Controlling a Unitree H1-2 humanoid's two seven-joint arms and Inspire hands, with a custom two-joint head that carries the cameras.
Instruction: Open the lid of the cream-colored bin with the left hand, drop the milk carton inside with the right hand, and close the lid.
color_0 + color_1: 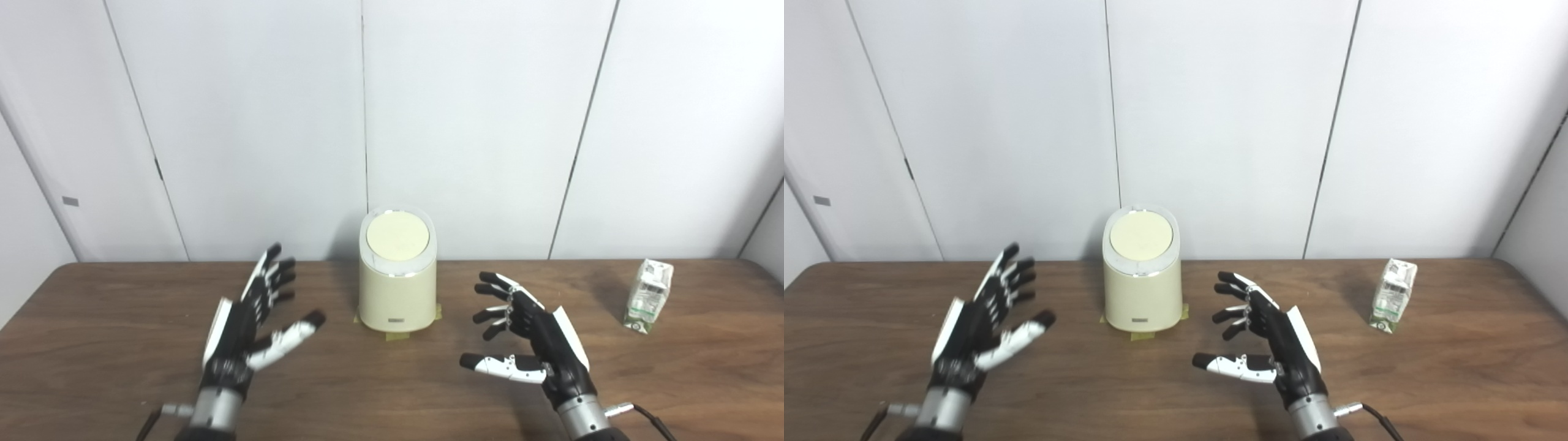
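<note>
Milk carton (648, 295) upright, well right of empty, spread right robot hand (531, 337).

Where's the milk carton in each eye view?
Left eye view: milk carton stands far right on the table, beyond the right hand.
Right eye view: same carton, a little further from the right edge.
Shared landmark: the cream-colored bin at centre back, lid closed.

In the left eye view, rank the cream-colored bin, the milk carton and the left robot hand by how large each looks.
1. Cream-colored bin and left robot hand: they look about alike, and the robot hand is nearer the camera, so I won't rank them.
2. Milk carton: clearly the smallest, standing far right on the table.
</note>
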